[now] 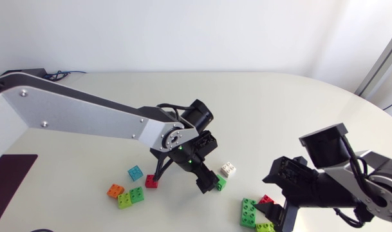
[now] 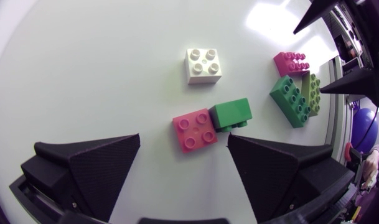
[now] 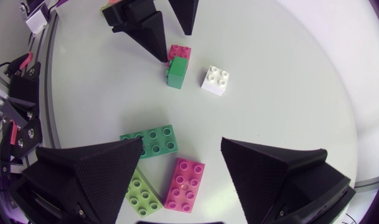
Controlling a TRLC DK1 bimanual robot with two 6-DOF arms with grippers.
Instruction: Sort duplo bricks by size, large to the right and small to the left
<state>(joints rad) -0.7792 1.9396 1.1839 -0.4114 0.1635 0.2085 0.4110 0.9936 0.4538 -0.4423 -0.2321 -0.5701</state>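
Left gripper (image 2: 184,142): open, fingers spread wide. Just ahead of it lies a small pink brick (image 2: 195,129), touching a small green brick (image 2: 231,113). Both are just short of the small white brick (image 2: 204,64). Beyond the white brick, right gripper (image 3: 182,146): open, above three grouped large bricks — green large brick (image 3: 149,141), pink large brick (image 3: 185,184), lime large brick (image 3: 142,194).

Two touching bricks (image 2: 195,129) just ahead of left pincer (image 1: 180,182), single brick (image 2: 204,65) beyond, long bricks (image 3: 150,142) under right pincer (image 3: 182,142)
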